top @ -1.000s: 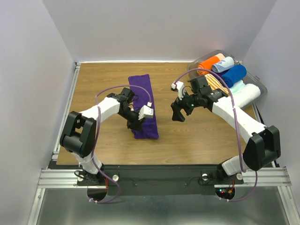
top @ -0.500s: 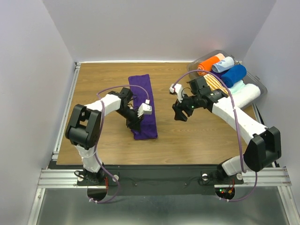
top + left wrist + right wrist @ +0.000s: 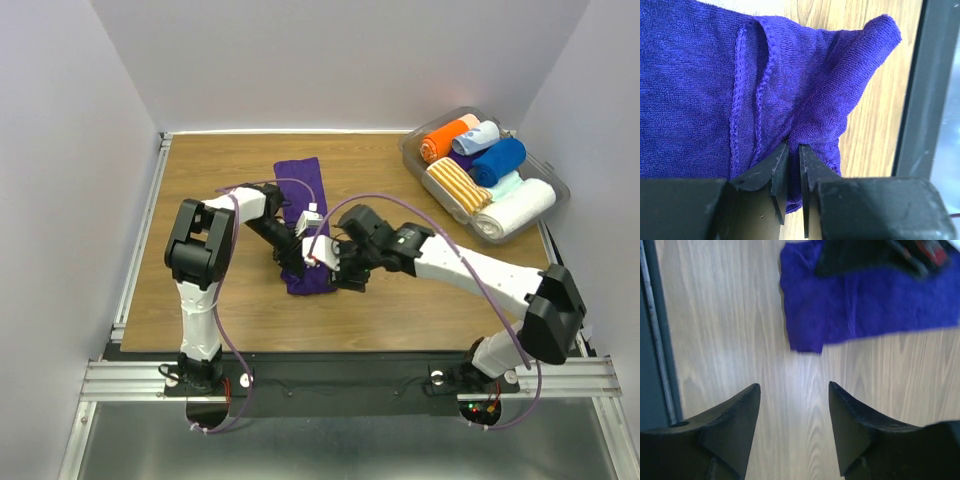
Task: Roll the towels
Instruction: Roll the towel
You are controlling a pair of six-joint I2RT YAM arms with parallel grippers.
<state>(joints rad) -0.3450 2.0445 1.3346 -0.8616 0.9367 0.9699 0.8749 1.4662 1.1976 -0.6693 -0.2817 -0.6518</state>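
Note:
The dark purple towel (image 3: pixel 300 185) lies flat as a long strip running from near the table's back edge toward me. My left gripper (image 3: pixel 289 262) sits on its near end, and in the left wrist view its jaws (image 3: pixel 793 147) are shut on a raised fold of the purple towel (image 3: pixel 690 75). My right gripper (image 3: pixel 338 278) hovers just right of the towel's near corner. In the right wrist view it (image 3: pixel 794 385) stands open over bare wood, with the towel's corner (image 3: pixel 805 340) ahead. The royal blue towel (image 3: pixel 497 160) lies rolled in the bin.
A clear plastic bin (image 3: pixel 412 160) at the back right holds orange, pale blue, striped and white rolls beside the blue one. Purple cables loop above both arms. The table's metal near edge (image 3: pixel 652 340) runs close to my right gripper.
My right arm has swung left from near the bin to the purple towel's near corner, its jaws narrowing. My left gripper stays on the towel while its elbow shifts right.

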